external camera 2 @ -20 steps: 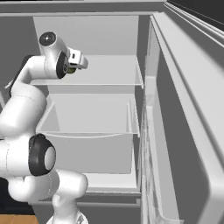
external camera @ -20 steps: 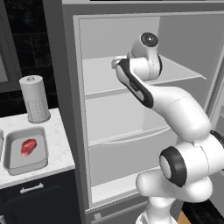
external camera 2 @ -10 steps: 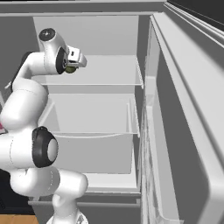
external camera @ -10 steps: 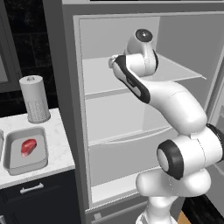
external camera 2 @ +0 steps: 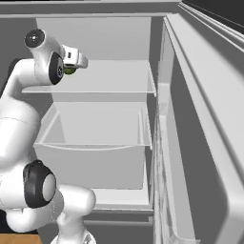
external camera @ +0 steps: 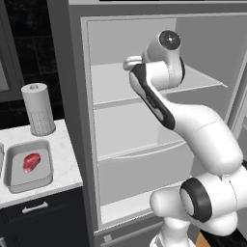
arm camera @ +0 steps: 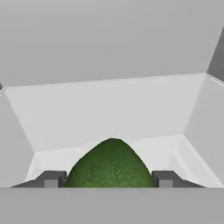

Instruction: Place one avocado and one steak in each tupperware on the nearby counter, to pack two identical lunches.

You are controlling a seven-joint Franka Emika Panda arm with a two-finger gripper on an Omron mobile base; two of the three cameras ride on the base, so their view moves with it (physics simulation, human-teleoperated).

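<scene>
In the hand view a dark green avocado (arm camera: 109, 164) sits between my two fingertips (arm camera: 51, 179), and my gripper (arm camera: 108, 179) is shut on it over the white floor of a fridge shelf. From the right base view the avocado (external camera 2: 70, 71) peeks out under the hand at the upper shelf. My gripper (external camera: 130, 62) reaches into the open fridge at upper-shelf height. On the white marble counter (external camera: 67, 164) to the left stands a light-grey tupperware (external camera: 14, 181) with a red steak (external camera: 31, 161) in it. The rim of another tupperware (external camera: 1, 161) shows at the left edge.
The fridge stands open, with the upper shelf (external camera 2: 109, 78), a clear drawer (external camera 2: 95, 152) below it, and the door (external camera 2: 200, 143) swung out on the right. A grey perforated cylinder (external camera: 38, 110) stands at the back of the counter. Dark cabinets sit under the counter.
The jaws have closed from wide open onto the avocado. The hand has shifted slightly at the upper fridge shelf.
</scene>
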